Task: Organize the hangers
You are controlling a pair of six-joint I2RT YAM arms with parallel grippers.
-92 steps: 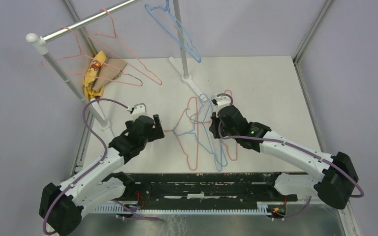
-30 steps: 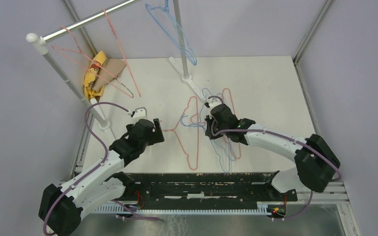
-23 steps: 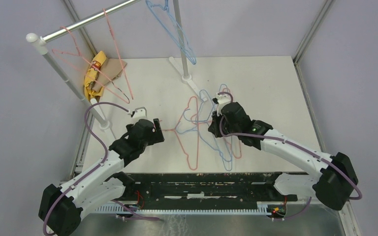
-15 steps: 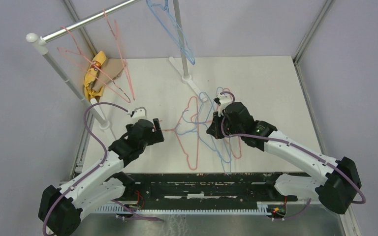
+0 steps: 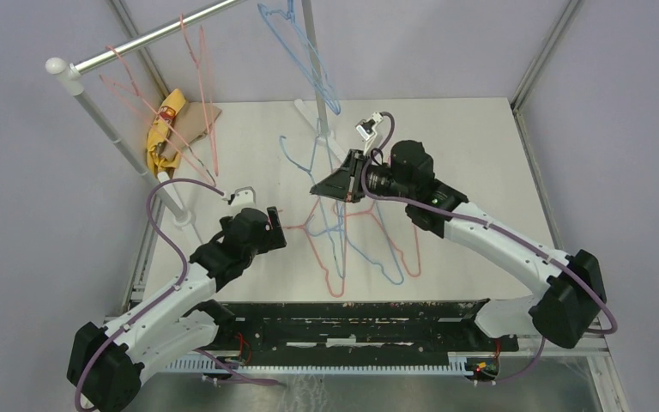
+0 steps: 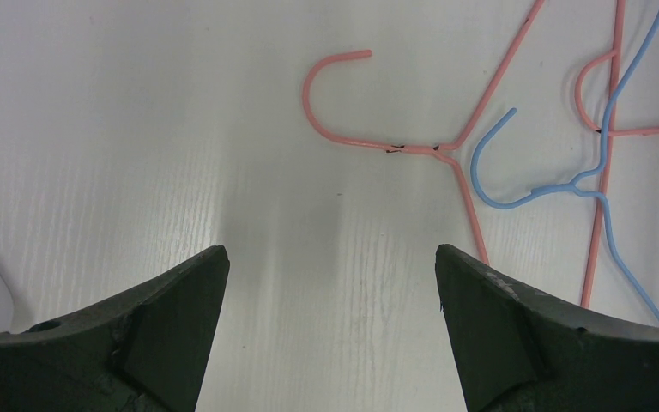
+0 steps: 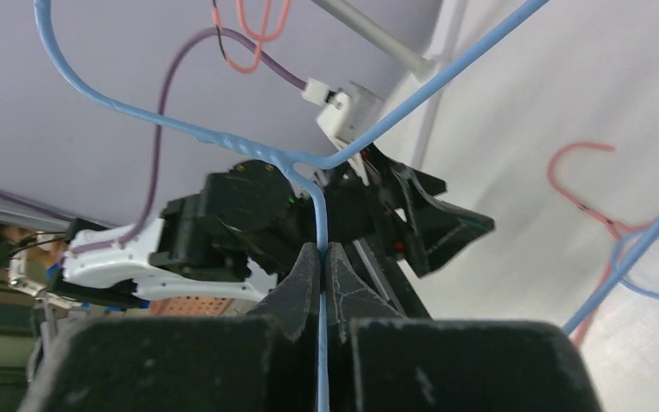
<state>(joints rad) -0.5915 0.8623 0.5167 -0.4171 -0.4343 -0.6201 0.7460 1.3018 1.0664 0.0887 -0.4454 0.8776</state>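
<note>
Right wrist view — right gripper (image 7: pixel 320 257) pinches a light blue hanger (image 7: pixel 296 159) in midair; left gripper (image 6: pixel 330 257), jaws spread, faces a pink hanger (image 6: pixel 412 148).

Table (image 5: pixel 480 146): white, faint wood grain, matte. Walls (image 5: pixel 635 172): plain pale lavender-grey panels on three sides. Corner struts (image 5: pixel 546 51): silver metal. Garment rail (image 5: pixel 159 33): silver bar on white poles (image 5: pixel 110 130), far left. Lighting: even, with soft shadows.

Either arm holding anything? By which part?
Yes: right fingers pinch a light blue hanger on one shoulder wire just below the neck twist; left fingers open, holding nothing.
</note>
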